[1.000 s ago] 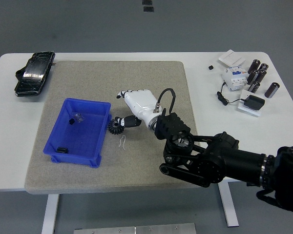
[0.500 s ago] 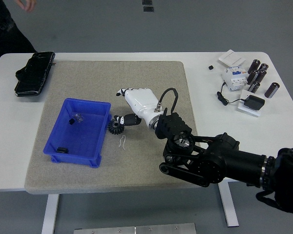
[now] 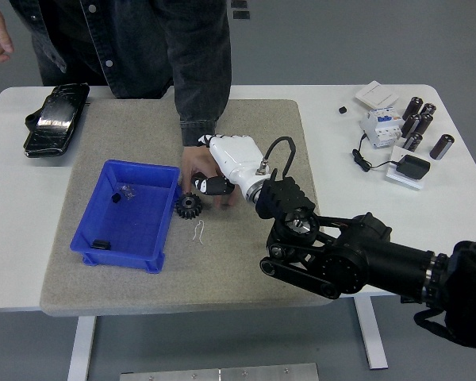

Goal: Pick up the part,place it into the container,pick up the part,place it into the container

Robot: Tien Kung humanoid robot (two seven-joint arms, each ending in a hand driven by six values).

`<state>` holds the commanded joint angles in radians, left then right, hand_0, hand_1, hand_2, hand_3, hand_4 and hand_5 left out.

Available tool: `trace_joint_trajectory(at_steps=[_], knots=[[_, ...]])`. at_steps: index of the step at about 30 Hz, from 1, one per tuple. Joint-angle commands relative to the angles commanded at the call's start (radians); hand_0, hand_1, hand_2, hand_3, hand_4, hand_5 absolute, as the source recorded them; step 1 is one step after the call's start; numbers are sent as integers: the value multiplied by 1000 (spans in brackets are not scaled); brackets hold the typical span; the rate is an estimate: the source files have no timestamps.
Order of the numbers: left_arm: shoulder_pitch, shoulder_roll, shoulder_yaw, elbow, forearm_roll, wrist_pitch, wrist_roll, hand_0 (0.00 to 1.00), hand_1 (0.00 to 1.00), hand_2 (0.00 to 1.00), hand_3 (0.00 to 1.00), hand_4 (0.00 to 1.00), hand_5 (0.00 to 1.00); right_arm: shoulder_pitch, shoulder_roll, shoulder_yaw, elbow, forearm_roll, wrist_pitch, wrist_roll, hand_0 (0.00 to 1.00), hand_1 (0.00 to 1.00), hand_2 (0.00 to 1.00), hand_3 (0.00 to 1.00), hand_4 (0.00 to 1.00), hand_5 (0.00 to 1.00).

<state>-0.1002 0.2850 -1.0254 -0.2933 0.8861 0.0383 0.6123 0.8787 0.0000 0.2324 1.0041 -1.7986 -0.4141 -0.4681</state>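
Note:
A black gear (image 3: 189,206) lies on the grey mat (image 3: 254,254), just right of the blue container (image 3: 87,226). The container holds a small clear part (image 3: 128,190) and a small black part (image 3: 103,244). My right hand (image 3: 209,183), white with dark fingertips, hovers just above and to the right of the gear, open and holding nothing. A person's hand (image 3: 224,198) reaches in from the far side and lies under my hand, close beside the gear. My left arm is out of view.
A thin wire hook (image 3: 198,231) lies on the mat below the gear. A black pouch (image 3: 55,119) lies at the far left. Capacitors (image 3: 420,119), a breaker (image 3: 381,125) and a black adapter (image 3: 413,167) lie at the far right. The person stands at the far edge.
A person has stepped up to the far side and reached a hand in beside the gear. My right hand has lifted slightly up and right, away from the gear, which stays on the mat.

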Motion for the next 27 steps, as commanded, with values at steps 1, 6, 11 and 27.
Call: trace_joint_trajectory(at_steps=[1,6,11,27], knots=[[0,0,0,0,-1,0,0,745,719,717,635,654,412,0,0,1,0,-1,1,0,350,597,784,827,820,370],[-1,-1,3,0,-5,1,-2,745,719,717,635,654,412,1,-6,13,2,-7,8,2,350,597,784,827,820,370],[0,-2,5,0,-10,3,-3,745,719,717,635,655,413,-10,-37,69,32,-33,11,0,350,597,786,832,824,371],[4,-5,14,2,-26,5,-9,745,719,717,636,654,413,-83,-143,202,120,-89,34,-4,346,577,763,813,841,393]])
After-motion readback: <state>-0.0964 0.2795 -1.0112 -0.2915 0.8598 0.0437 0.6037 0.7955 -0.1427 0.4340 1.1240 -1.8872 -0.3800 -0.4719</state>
